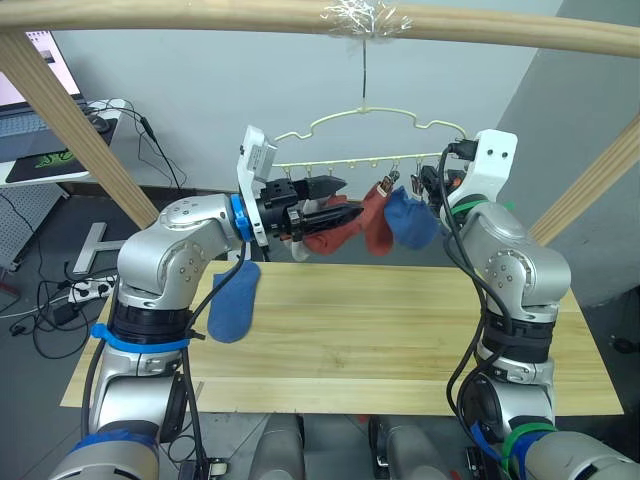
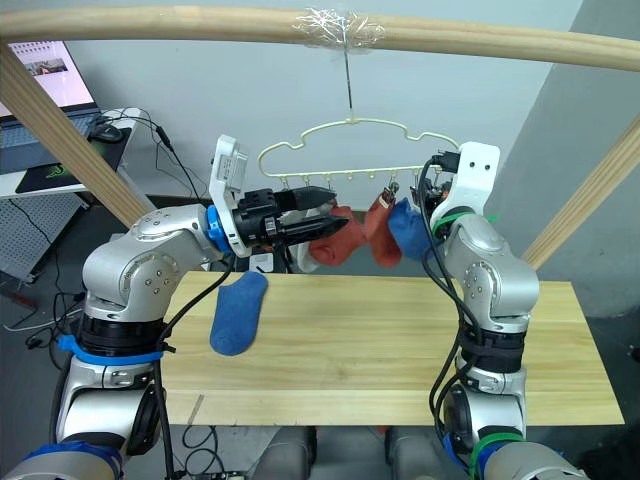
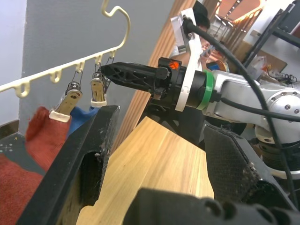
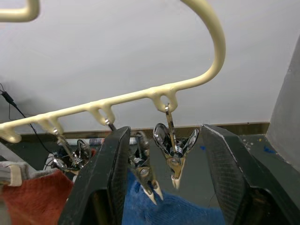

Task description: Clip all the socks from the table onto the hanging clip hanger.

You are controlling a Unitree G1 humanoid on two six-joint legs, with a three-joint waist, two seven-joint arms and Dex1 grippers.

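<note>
Left eye view: wooden beam above clip hanger; both end effectors open, empty.

**Hanger above the table's far edge, one sock on the table**

The clip hanger hangs from a beam above the table. Three socks hang from its clips, towards the right. Another sock lies on the table's left part, below.
</note>
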